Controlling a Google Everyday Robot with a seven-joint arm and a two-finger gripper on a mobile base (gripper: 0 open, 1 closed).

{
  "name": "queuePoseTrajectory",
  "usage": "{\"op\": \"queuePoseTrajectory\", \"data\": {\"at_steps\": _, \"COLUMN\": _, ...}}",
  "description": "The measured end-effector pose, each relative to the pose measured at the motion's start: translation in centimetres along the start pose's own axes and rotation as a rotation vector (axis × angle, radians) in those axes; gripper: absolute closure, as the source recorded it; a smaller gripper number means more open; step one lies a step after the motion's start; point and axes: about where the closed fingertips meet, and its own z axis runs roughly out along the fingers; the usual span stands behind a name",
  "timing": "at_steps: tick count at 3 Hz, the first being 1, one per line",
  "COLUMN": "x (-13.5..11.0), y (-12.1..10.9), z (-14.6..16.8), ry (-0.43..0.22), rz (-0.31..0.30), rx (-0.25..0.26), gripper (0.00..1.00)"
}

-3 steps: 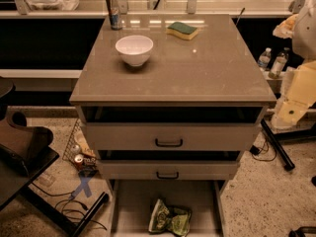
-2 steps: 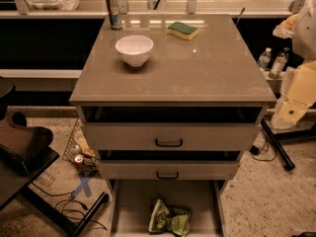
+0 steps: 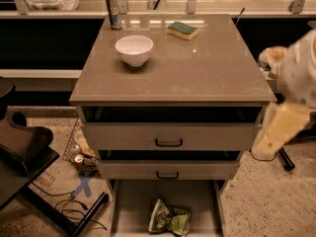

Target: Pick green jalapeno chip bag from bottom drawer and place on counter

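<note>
The green jalapeno chip bag (image 3: 170, 218) lies crumpled on the floor of the open bottom drawer (image 3: 131, 201), near its middle. The counter (image 3: 207, 73) is the wide grey-brown top above the drawers. My arm comes in from the right edge, blurred, beside the cabinet's right side. Its pale end, the gripper (image 3: 266, 144), hangs at about the height of the upper drawers, well above and to the right of the bag. It holds nothing that I can see.
A white bowl (image 3: 134, 49), a green-and-yellow sponge (image 3: 182, 30) and a can (image 3: 113, 10) stand on the counter's back half. Two grey drawers with black handles (image 3: 169, 142) sit slightly open. A dark chair (image 3: 19, 147), a wire basket (image 3: 79, 152) and cables lie left.
My arm at the right has swung down and left towards the cabinet and now looks blurred. The bag, bowl and drawers have not moved.
</note>
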Motion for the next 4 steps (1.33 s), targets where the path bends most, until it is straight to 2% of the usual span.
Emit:
{"op": "queuePoseTrajectory", "data": {"at_steps": 1, "x": 0.4, "y": 4.8, "z": 4.6, "ry": -0.128, "rz": -0.011, "rx": -0.024, "gripper": 0.00}}
{"op": "queuePoseTrajectory", "data": {"at_steps": 2, "x": 1.0, "y": 10.1, "z": 11.8, "ry": -0.278, "rz": 0.036, "rx": -0.073, "gripper": 0.00}}
{"op": "queuePoseTrajectory", "data": {"at_steps": 3, "x": 0.6, "y": 12.6, "z": 17.8, "ry": -0.415, "rz": 0.060, "rx": -0.056, "gripper": 0.00}}
{"op": "queuePoseTrajectory", "data": {"at_steps": 4, "x": 0.0, "y": 11.2, "z": 19.6, "ry": -0.456, "rz": 0.015, "rx": 0.028, "gripper": 0.00}}
